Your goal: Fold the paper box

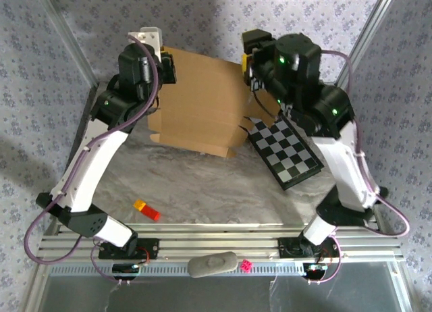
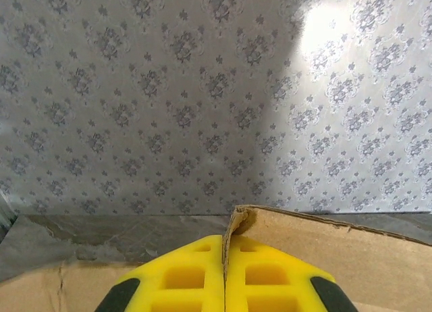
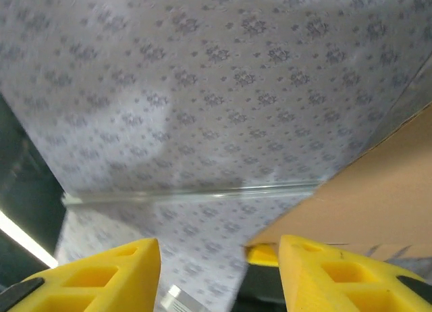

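Grey flowered sheeting walls in the marbled table (image 1: 202, 184), where the paper box (image 1: 199, 99) is held up toward the far edge, about midway between the sides, its back panel apparently raised. The left gripper (image 2: 225, 248) is pinched tight on the box's upper corner, likely holding that panel up. The right gripper (image 3: 219, 248) hangs with jaws apart beside the box's right side, gripping nothing, presumably ready to fold. A checkered board (image 1: 283, 153) lies toward the right edge.
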`<act>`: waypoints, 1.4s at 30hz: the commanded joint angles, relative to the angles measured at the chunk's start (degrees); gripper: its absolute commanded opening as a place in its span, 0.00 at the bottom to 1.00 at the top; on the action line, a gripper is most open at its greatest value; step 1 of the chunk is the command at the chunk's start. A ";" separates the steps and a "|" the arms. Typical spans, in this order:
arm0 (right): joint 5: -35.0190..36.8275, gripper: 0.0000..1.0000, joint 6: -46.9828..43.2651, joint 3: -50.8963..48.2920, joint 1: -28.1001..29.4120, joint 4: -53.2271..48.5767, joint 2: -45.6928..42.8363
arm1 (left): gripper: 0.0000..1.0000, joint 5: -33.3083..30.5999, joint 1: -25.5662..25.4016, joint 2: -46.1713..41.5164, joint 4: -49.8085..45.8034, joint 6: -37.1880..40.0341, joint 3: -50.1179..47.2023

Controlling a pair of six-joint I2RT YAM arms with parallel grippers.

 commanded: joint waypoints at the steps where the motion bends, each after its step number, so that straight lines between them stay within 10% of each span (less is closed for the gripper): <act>1: -6.78 0.51 17.71 3.15 -0.96 -8.41 4.76 | 0.00 -1.33 -0.41 -4.76 7.59 -1.68 -3.35; 32: -14.83 0.65 25.66 3.35 -2.95 -10.16 13.29 | 0.00 2.36 -3.09 -15.45 24.95 3.96 -25.14; 42: -15.53 0.36 24.64 0.32 -3.41 -11.16 12.22 | 0.00 4.12 -3.65 -18.79 30.52 5.94 -32.40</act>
